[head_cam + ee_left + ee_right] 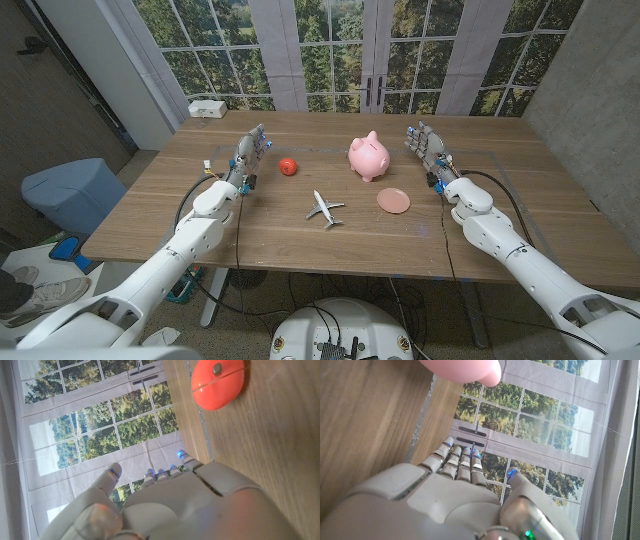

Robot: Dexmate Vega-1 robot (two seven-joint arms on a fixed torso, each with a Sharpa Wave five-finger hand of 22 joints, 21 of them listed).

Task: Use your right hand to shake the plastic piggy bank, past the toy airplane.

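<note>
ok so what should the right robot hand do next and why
Probably move the right robot hand sideways toward the pink piggy bank and wrap its fingers around it. That hand is open, holds nothing, and stands apart from the bank, which sits on the table beyond the toy airplane.

Right hand (428, 150) raised at the table's (500, 250) far right, fingers apart and holding nothing; pink piggy bank (369, 156) standing just beside it toward the table's middle, not touching. Pink plate (393, 200) lying nearer the robot than that hand, white toy airplane (324, 208) left of the plate. Left hand (248, 155) likewise open, red ball (288, 166) just beside it.
</note>
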